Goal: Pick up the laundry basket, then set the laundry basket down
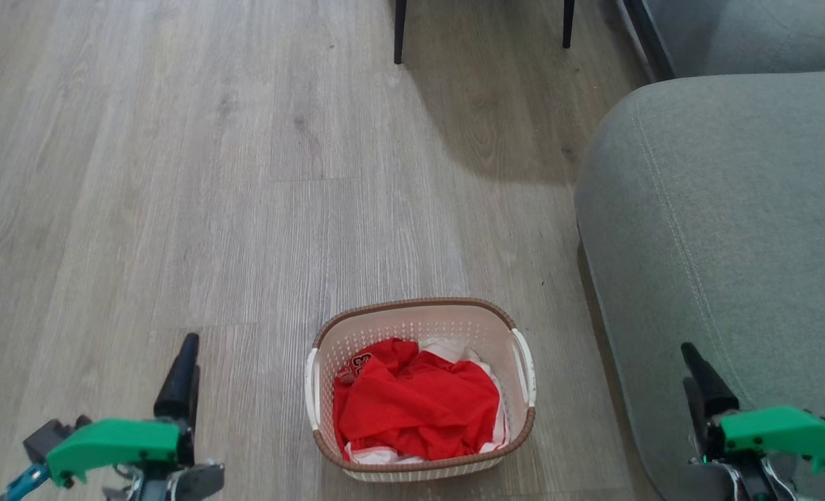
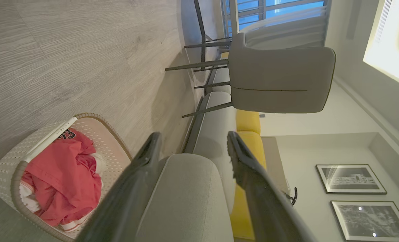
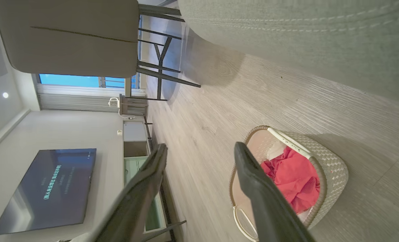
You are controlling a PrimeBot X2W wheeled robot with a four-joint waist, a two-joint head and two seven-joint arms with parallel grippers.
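The laundry basket (image 1: 385,332) stands on the wood floor between my two arms, cream-white and perforated with a brown woven-look rim and a white handle on each side. Red and white clothes (image 1: 419,407) lie crumpled inside it. My left gripper (image 1: 190,342) hangs to the basket's left, apart from it; in the left wrist view its fingers (image 2: 193,136) stand open with nothing between them, and the basket (image 2: 4,161) lies off to one side. My right gripper (image 1: 688,349) sits to the basket's right, over the sofa's edge, also open (image 3: 201,147) and clear of the basket (image 3: 334,161).
A grey sofa (image 1: 725,209) fills the right side, close beside the basket. Dark chair legs (image 1: 399,31) stand at the far end of the floor, under a grey chair (image 2: 280,80). A television (image 3: 44,188) hangs on the far wall. Bare wood floor (image 1: 176,174) stretches ahead and left.
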